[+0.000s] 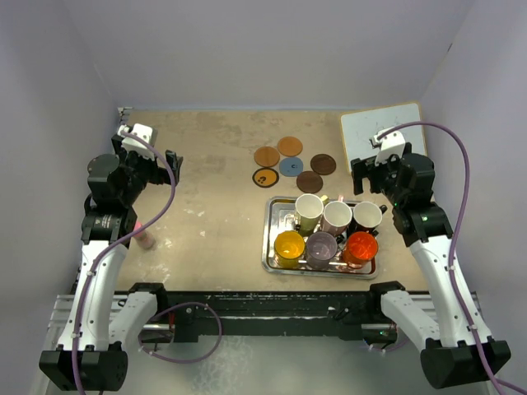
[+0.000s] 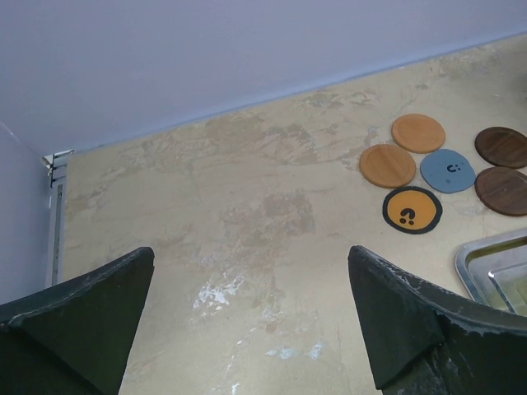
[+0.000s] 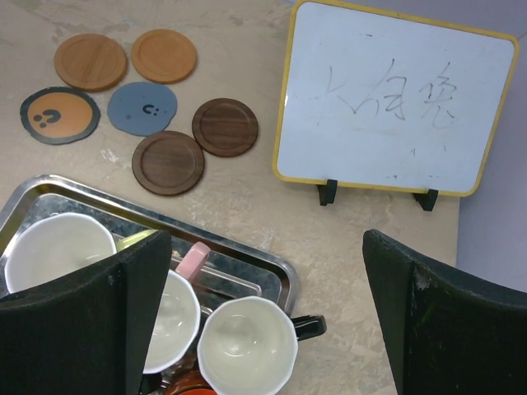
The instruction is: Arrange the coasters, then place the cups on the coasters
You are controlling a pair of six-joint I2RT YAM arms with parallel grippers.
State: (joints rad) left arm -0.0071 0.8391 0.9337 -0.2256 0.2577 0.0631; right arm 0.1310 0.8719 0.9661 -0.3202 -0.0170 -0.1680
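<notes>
A steel tray (image 1: 274, 224) sits by the near edge of the tabletop (image 1: 206, 214), right of middle. It holds all six cups, upright in two rows of three. The far row is the cream cup (image 1: 309, 210), the pinkish-white cup (image 1: 337, 216) and the black-handled white cup (image 1: 367, 216), all three empty inside. The near row is the yellow-orange cup (image 1: 290, 245), the greyish-purple cup (image 1: 321, 245) and the orange-red cup (image 1: 361, 245). The six coasters (image 1: 291, 167) lie bare in a tight cluster just beyond the tray's far edge. The left gripper (image 2: 251, 249) hovers wide and empty toward the tabletop's left edge. The right gripper (image 3: 268, 237), equally wide and empty, hangs over the tray's far right corner.
</notes>
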